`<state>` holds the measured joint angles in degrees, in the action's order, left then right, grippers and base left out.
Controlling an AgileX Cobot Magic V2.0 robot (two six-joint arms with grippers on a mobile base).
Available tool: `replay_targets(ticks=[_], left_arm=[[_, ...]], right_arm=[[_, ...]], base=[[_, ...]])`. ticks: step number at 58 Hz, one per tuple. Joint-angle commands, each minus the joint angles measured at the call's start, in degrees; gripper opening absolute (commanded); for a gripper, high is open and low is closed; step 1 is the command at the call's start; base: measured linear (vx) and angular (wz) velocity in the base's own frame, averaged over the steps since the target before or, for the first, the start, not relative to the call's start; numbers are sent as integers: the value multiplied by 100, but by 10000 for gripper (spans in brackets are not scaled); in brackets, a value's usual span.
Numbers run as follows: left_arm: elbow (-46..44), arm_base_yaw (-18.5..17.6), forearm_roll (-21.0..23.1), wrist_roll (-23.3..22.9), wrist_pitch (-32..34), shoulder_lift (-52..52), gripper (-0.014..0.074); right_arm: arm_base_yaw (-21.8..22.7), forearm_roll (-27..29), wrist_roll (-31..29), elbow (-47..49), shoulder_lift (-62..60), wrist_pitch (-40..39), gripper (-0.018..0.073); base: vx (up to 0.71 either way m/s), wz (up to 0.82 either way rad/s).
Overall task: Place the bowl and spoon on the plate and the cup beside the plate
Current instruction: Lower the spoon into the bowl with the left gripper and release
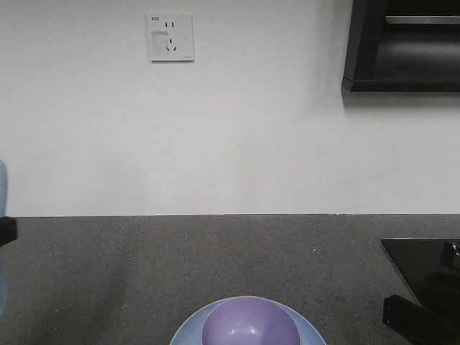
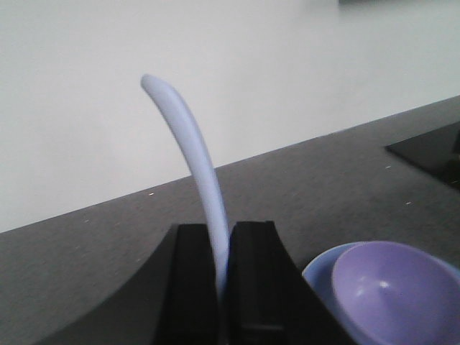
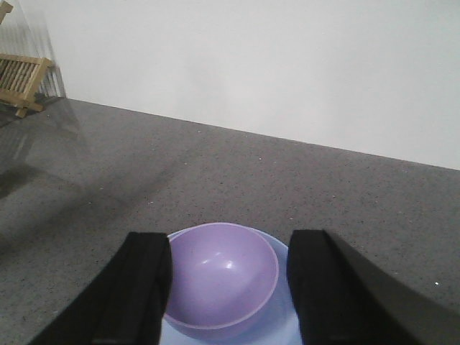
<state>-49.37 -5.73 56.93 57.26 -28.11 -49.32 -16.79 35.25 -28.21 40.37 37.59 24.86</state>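
Dark grey speckled worktop [image 1: 215,259] runs back to a plain white wall [image 1: 251,129] with a socket [image 1: 171,37] high up, and a glossy black panel [image 1: 424,259] lies flush at its right edge. At the near edge, about midway along, the purple bowl [image 1: 250,327] sits upright inside the light-blue plate [image 1: 188,336], whose rim shows on both sides of it.

The left gripper [image 2: 219,237] has its jaws closed on the pale blue spoon [image 2: 194,165]. The curved handle rises between the two black fingers and bends away to the left (the scoop end is hidden below them). In the left wrist view the plate and bowl lie low to the right of this gripper.

The right gripper [image 3: 230,244] is spread wide with nothing in it. Its fingers frame the bowl on either side, though I cannot tell whether they touch it. A wooden rack [image 3: 21,79] stands by the wall at the worktop's far left.
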Motion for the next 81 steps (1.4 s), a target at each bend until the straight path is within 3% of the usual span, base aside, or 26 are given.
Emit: replay_targets(ticks=[1,9,20,31,39,46,61,67,81], left_arm=[[-453,-360,1154,677,272,-482,9],[-1008,-1253,1438,1077,511,-1393,10],[-1637,-2820,1433,1163,1868,-2693,11],[-2101,-3586,1433,1163,2349,-3912,24],[-2286,-3692,1438,1163,2470,-4493,66],[-2280,-3703,1438,1163,2538,-4750,152],[-2280,-3703,1433,1163,2484,-4903,497],[-2280,-3665,1433,1163,2525,-4752,578],[-2280,-3224,1316,1163,2738,-3608,537]], right_arm=[[36,70,-20,156,26,-345,426],[36,70,-20,156,26,-345,426],[36,70,-2,156,26,-334,426],[36,70,-2,156,26,-334,426],[36,70,-1,156,26,-317,426],[36,70,-1,156,26,-315,426],[36,70,-1,156,26,-315,426],[36,65,-1,156,26,-347,426],[36,57,-1,156,26,-627,426]], base=[[0,0],[0,0],[0,0],[0,0],[0,0],[0,0],[0,0],[0,0],[0,0]])
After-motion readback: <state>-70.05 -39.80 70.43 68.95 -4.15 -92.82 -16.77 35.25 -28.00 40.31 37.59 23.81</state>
